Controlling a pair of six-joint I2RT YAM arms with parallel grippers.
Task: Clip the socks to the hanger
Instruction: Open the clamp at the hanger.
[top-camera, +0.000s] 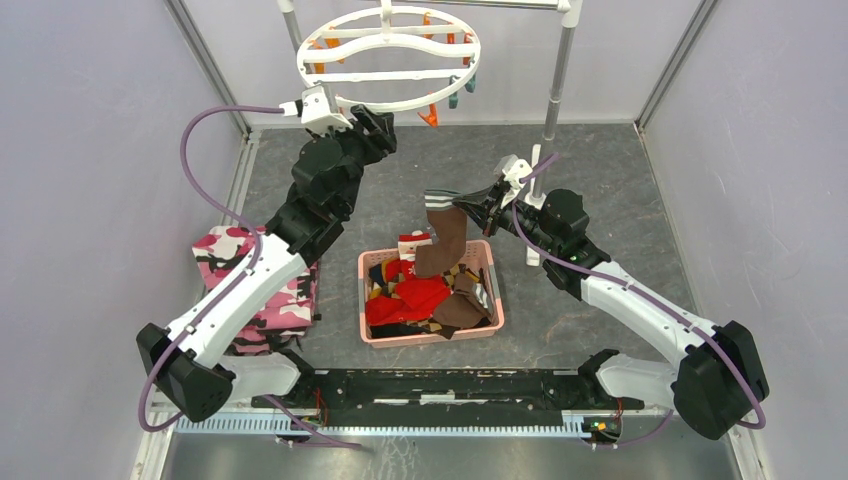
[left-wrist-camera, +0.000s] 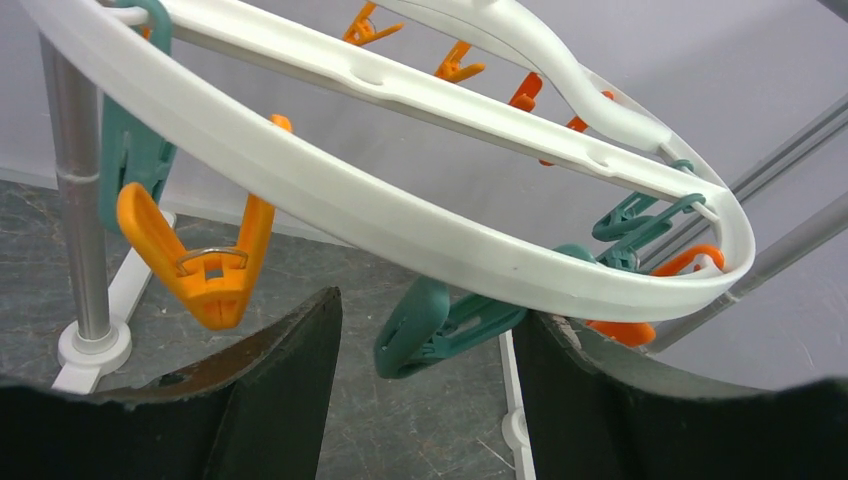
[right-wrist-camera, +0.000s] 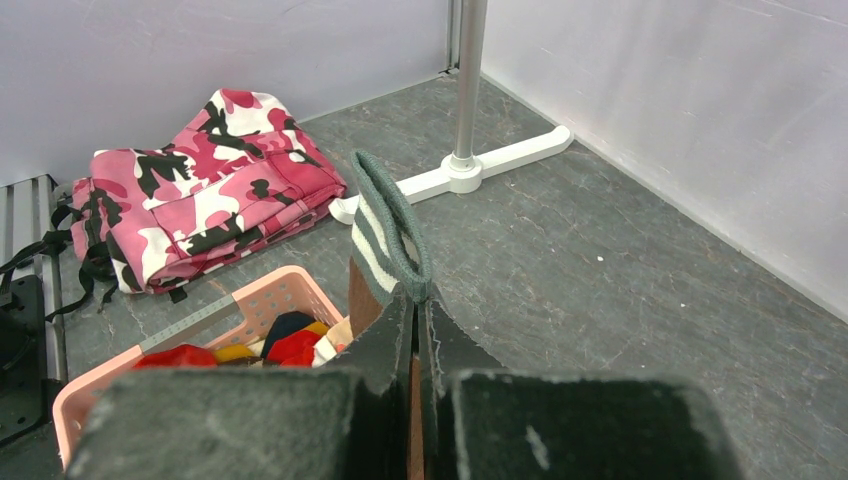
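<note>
The white ring hanger (top-camera: 388, 47) hangs at the back, with orange and teal clips on its rim. My left gripper (top-camera: 372, 122) is open just under its near rim (left-wrist-camera: 380, 205); a teal clip (left-wrist-camera: 440, 322) dangles between the fingers, an orange clip (left-wrist-camera: 205, 262) to their left. My right gripper (top-camera: 484, 203) is shut on a dark brown sock (top-camera: 446, 240) near its grey-and-white striped cuff (right-wrist-camera: 385, 235). The sock hangs down into the pink basket (top-camera: 487, 268). A second dark brown sock (top-camera: 460, 312) lies in the basket.
The pink basket (right-wrist-camera: 215, 315) holds red and patterned socks (top-camera: 405, 300). A pink camouflage backpack (top-camera: 262, 285) lies left of it. The rack's metal pole (top-camera: 557, 90) and white foot (right-wrist-camera: 480, 170) stand at the back right. Grey walls close in the sides.
</note>
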